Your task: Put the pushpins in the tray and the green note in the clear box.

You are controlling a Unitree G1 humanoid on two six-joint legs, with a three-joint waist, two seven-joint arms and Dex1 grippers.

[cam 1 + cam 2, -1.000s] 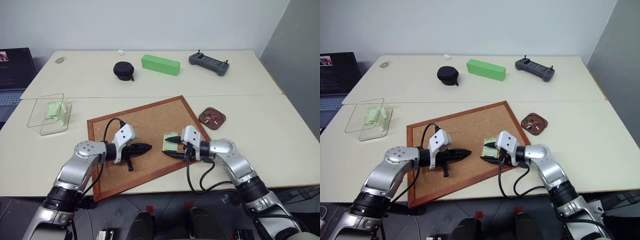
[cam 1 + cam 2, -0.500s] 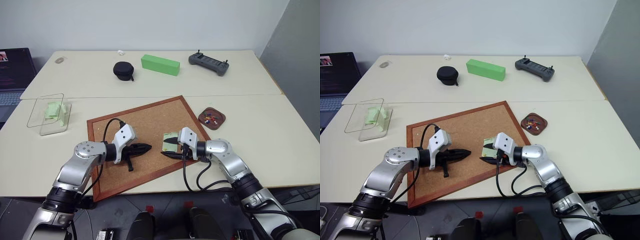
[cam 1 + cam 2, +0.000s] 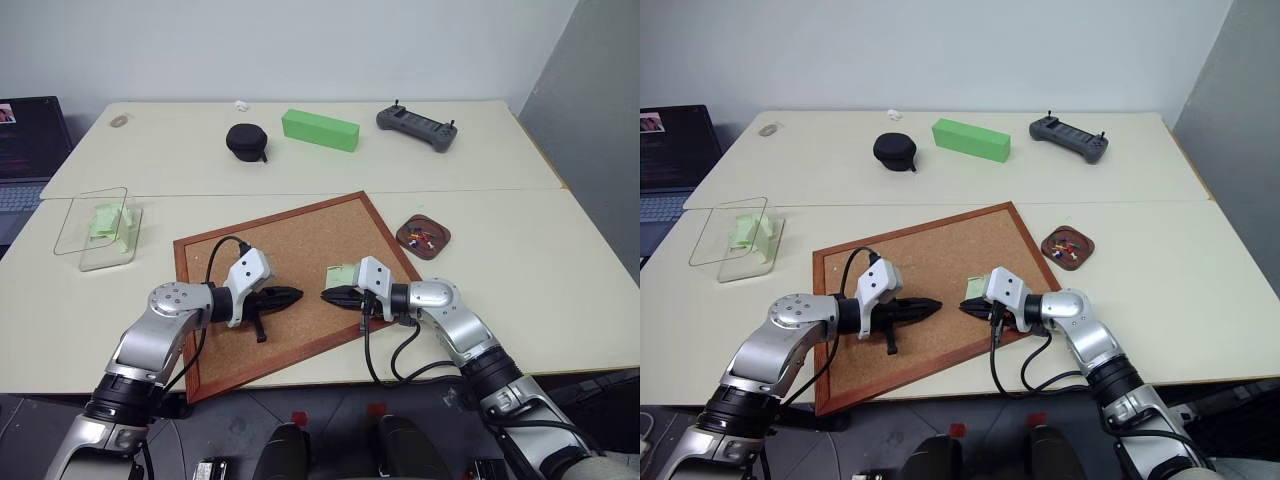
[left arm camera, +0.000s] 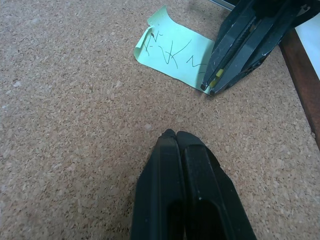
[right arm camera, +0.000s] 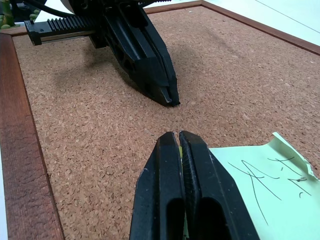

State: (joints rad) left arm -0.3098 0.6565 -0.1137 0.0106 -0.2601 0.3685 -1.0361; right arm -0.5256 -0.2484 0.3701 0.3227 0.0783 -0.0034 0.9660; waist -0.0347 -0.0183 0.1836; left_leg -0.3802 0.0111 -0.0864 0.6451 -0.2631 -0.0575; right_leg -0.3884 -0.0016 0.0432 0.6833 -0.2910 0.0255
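A pale green note (image 3: 341,271) with scribbles lies on the cork board (image 3: 290,235); one corner curls up. My right gripper (image 3: 325,295) is shut at the note's near corner (image 4: 175,50), with a tiny yellow pushpin (image 4: 218,73) caught between its fingers. My left gripper (image 3: 299,295) is shut and empty, its tip on the cork a short way from the right one. The reddish-brown tray (image 3: 447,236) to the right of the board holds several coloured pushpins (image 3: 422,237). The clear box (image 3: 80,215) at the left has green paper (image 3: 105,220) inside.
At the back of the table are a bright green block (image 3: 320,129), a black round case (image 3: 246,140) and a grey controller (image 3: 417,126). A laptop (image 3: 22,150) sits at the far left edge. The board's wooden frame (image 3: 300,345) runs close to the table's front edge.
My right gripper's fingers have closed at the note's corner, and its tip has edged slightly left. The left gripper has stayed still and shut.
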